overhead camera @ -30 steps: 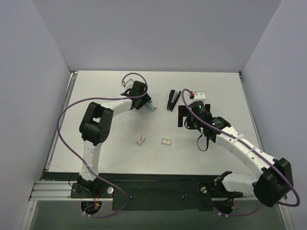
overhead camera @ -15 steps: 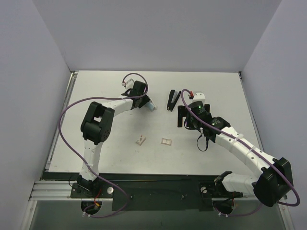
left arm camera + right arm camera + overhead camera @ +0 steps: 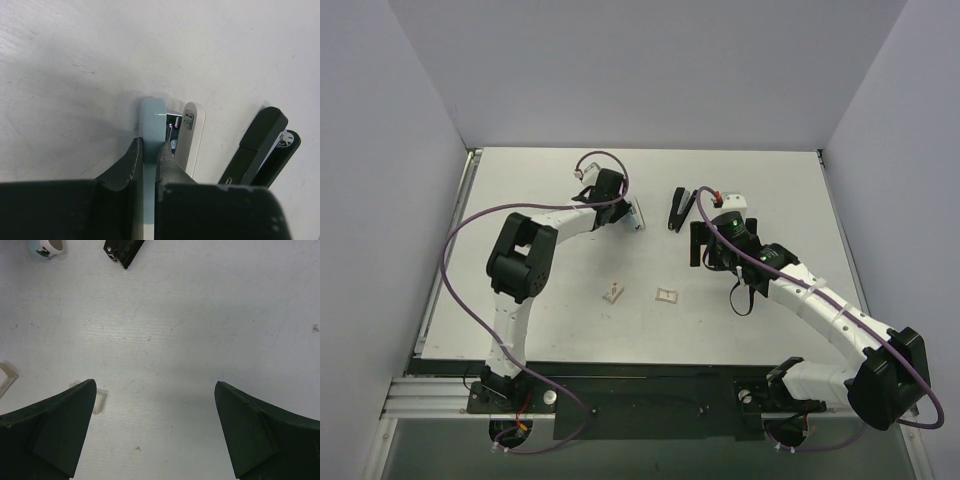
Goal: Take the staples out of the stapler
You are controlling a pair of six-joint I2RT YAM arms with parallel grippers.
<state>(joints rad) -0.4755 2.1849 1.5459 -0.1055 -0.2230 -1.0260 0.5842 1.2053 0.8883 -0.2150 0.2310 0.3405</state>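
Observation:
The stapler (image 3: 678, 208) is slim and black and lies on the white table behind the middle, its two arms spread in a narrow V. It also shows in the left wrist view as the stapler (image 3: 260, 145) at the right, and as the stapler (image 3: 124, 249) at the right wrist view's top edge. My left gripper (image 3: 628, 213) is left of it, apart from it. The left gripper (image 3: 149, 147) is shut on the pale blue bar (image 3: 152, 112) of a blue-and-white hinged device. My right gripper (image 3: 712, 250) is just right of the stapler, and the right gripper (image 3: 155, 384) is open over bare table.
The device's white bar (image 3: 190, 135) lies between the blue bar and the stapler. Two small pale pieces (image 3: 613, 293) (image 3: 667, 295) lie nearer the front; one piece (image 3: 98, 401) is beside my right gripper's left finger. Grey walls enclose the table (image 3: 520, 300).
My left gripper's jaws have closed onto the pale blue bar, and the device has shifted slightly. The right arm and the stapler have not moved.

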